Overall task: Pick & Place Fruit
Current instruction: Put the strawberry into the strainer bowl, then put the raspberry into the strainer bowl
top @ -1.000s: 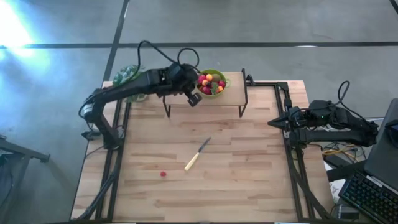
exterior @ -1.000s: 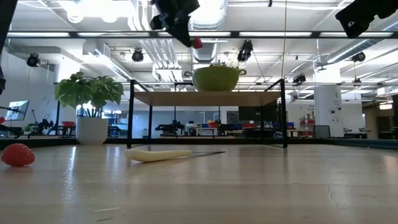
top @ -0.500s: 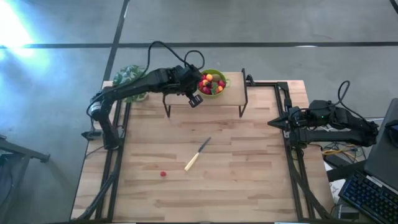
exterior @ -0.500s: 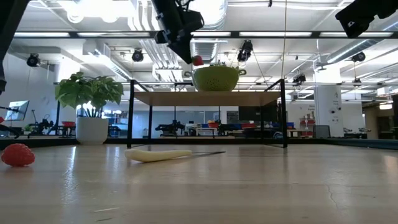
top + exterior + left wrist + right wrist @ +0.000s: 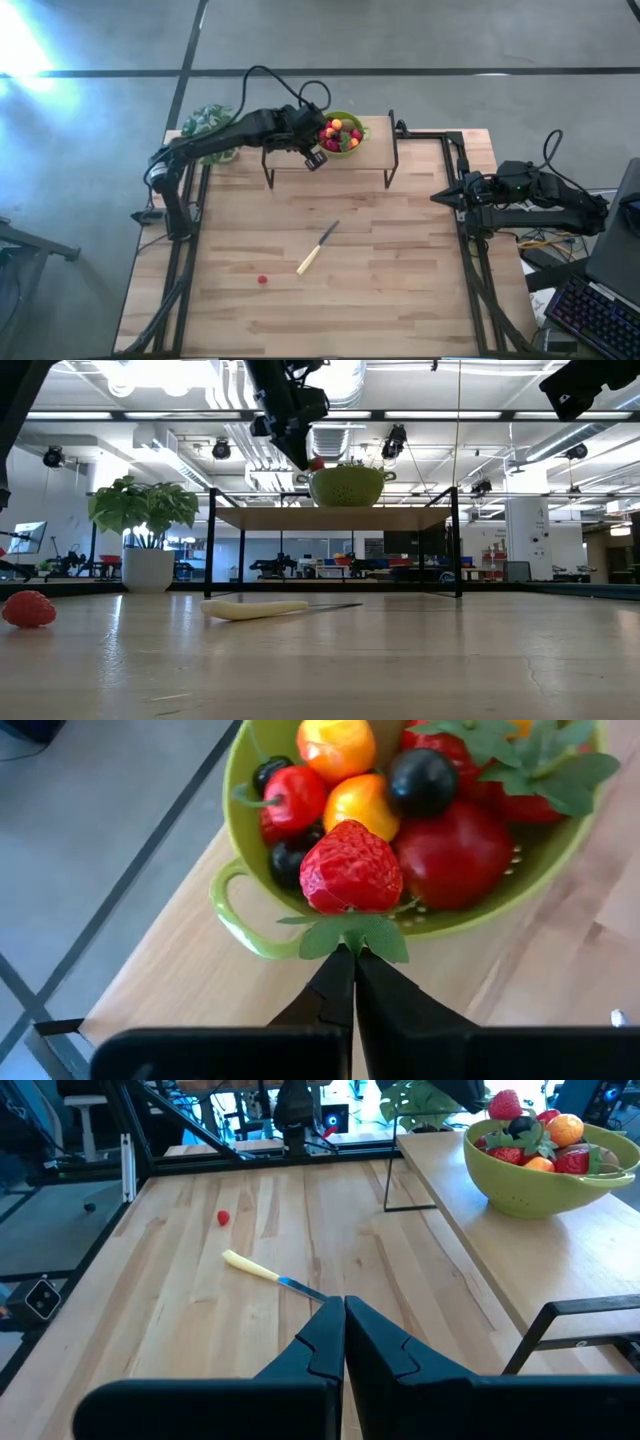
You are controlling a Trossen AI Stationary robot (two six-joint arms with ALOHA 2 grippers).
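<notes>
My left gripper (image 5: 352, 956) is shut on a red strawberry (image 5: 350, 868), which it holds over the left rim of the green colander bowl (image 5: 232, 896). The bowl (image 5: 345, 148) holds several fruits and stands on a raised wooden shelf (image 5: 370, 150) at the table's far side. In the low view the strawberry (image 5: 317, 463) shows level with the bowl's rim (image 5: 345, 472). A second strawberry (image 5: 262, 280) lies on the tabletop near the front left. My right gripper (image 5: 344, 1306) is shut and holds nothing, parked at the table's right edge (image 5: 440, 198). My left gripper pinches the strawberry's green leafy cap (image 5: 348, 934) between its two fingertips. The fingers slant down from the table's left. The berry sticks out beyond the fingertips, red tip away from them, over the bowl's rim; whether it touches the fruit below, I cannot tell.
A pale-handled knife (image 5: 318, 248) lies on the middle of the table. A potted plant (image 5: 205, 122) stands at the far left corner, beside the left arm. The shelf's black legs (image 5: 392, 150) stand on the tabletop. The board around the knife is bare.
My left gripper has moved down and a little toward the bowl with the strawberry, staying shut. The berry has dropped from well above the bowl to the level of its rim.
</notes>
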